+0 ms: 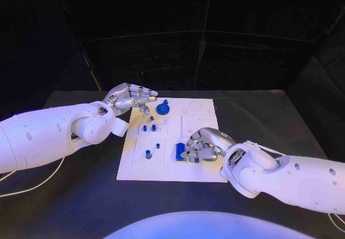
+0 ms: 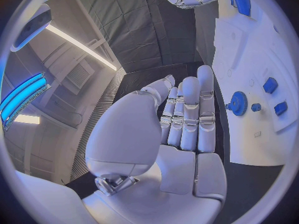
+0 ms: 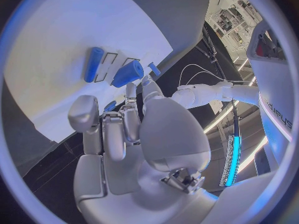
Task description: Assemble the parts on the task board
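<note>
The white task board (image 1: 169, 167) lies in the middle of the black table. A blue gear (image 1: 163, 107) (image 2: 237, 103) sits near its far edge, with small blue parts (image 1: 149, 128) (image 2: 269, 84) in slots nearer to me. My left hand (image 1: 133, 97) (image 2: 187, 119) hovers at the board's far left corner, next to the gear, fingers straight and holding nothing. My right hand (image 1: 201, 147) (image 3: 131, 129) is curled over the board's near right part. Its fingertips (image 3: 132, 90) touch a blue cylinder (image 3: 129, 73). Another blue bar (image 1: 180, 152) (image 3: 93, 63) lies just beside it. The fingers hide whether anything is gripped.
Black table surface (image 1: 287, 114) surrounds the board on all sides. A white cable (image 1: 36, 179) trails under my left arm. A dark backdrop rises behind the table.
</note>
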{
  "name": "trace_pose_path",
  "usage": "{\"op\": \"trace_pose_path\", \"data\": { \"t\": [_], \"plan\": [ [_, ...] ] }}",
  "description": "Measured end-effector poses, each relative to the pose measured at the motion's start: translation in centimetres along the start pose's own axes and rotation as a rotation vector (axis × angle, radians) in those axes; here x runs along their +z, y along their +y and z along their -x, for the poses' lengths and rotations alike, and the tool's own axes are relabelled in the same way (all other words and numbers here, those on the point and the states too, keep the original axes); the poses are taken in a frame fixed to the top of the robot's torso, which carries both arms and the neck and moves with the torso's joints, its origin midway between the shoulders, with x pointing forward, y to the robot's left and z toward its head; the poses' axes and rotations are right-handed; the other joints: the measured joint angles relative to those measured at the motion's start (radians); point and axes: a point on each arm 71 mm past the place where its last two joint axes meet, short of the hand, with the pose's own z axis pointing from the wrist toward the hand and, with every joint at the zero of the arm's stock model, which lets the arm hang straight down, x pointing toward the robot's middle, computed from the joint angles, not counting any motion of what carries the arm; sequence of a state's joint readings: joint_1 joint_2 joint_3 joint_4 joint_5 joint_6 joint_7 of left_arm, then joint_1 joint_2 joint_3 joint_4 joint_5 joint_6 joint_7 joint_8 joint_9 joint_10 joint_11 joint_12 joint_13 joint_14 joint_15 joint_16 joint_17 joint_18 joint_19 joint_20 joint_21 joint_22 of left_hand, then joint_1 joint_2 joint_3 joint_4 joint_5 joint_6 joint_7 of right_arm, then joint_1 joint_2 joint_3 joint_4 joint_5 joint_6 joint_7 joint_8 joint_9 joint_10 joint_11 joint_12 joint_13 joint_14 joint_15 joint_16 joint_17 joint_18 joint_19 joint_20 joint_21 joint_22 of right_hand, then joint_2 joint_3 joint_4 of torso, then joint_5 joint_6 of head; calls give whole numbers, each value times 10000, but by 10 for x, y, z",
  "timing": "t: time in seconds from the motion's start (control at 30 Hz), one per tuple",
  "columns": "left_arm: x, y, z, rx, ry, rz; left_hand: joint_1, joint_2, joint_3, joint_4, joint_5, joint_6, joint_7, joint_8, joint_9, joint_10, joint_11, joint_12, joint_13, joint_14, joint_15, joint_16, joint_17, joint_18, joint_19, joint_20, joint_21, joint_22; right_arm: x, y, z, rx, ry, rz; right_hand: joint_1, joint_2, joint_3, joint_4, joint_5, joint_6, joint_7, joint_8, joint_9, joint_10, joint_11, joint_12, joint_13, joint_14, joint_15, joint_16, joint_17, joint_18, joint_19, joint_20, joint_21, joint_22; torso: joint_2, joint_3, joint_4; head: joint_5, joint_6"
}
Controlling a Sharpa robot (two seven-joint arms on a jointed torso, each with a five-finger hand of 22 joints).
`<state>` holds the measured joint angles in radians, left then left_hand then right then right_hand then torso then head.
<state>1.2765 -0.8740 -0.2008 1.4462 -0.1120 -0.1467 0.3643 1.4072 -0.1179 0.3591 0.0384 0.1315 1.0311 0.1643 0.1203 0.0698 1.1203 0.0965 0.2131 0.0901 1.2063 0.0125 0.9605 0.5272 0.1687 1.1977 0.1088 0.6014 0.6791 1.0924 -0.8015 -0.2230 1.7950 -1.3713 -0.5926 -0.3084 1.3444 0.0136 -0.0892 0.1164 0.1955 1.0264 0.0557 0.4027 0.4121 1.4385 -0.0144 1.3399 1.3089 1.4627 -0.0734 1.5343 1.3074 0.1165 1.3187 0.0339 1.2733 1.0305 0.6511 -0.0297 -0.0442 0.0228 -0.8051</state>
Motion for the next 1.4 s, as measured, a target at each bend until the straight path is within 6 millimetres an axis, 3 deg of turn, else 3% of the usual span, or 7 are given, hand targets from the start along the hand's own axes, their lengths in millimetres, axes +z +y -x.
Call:
{"op": "trace_pose_path", "data": {
  "t": [0.6,1.4],
  "plan": [
    [-1,0,0,-9,3,6,0,0,0,0,0,0,0,0,0,0,0,0,0,0,0,0,1,0,0,0,0,1,10,4,-3,-262,-319,-114,216,211,215,-104,-1,107,-107,0,1,0,-1,117,83,41,-35,49,-1,-1,36,-36,77,115,-2,4,-14,62,-114],
    [-1,0,0,-10,1,14,0,0,0,0,0,0,0,0,0,0,0,0,0,0,0,0,2,0,0,0,0,2,11,-1,-3,-631,-145,-393,546,93,457,-408,-118,161,-160,66,30,0,-1,219,178,42,-107,48,5,0,73,-72,76,132,-17,-2,-13,37,-142]
  ]
}}
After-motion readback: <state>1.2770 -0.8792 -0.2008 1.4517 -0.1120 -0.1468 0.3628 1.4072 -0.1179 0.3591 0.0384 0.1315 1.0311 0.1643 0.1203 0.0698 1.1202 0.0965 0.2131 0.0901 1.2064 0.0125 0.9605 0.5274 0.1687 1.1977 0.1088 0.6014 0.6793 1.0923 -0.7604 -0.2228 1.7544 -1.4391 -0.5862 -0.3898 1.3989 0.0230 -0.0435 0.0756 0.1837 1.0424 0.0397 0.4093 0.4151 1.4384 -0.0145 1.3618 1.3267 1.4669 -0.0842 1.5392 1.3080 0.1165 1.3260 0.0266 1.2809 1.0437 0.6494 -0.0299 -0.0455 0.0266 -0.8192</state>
